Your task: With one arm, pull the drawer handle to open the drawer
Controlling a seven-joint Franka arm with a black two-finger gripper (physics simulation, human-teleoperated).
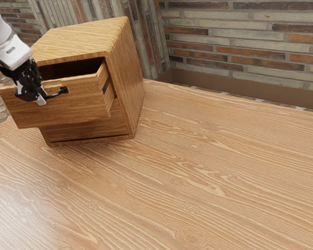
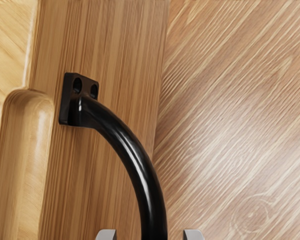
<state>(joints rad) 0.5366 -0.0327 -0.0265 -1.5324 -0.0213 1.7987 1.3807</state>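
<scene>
My gripper (image 1: 36, 97) straddles the black drawer handle (image 2: 135, 155). Its fingertips (image 2: 106, 234) stand either side with a gap showing, so it's open, not clamped. The upper drawer (image 1: 68, 104) sticks partway out of the wooden cabinet (image 1: 94, 36), at the exterior view's left of the table (image 1: 208, 172).

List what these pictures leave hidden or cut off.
Inside of the drawer: exterior view, dark, shadowed by the cabinet top.
Far end of the handle: wrist view, cut off by the picture's edge.
Most of the arm above the gripper: exterior view, cut off by the view's left edge.
</scene>
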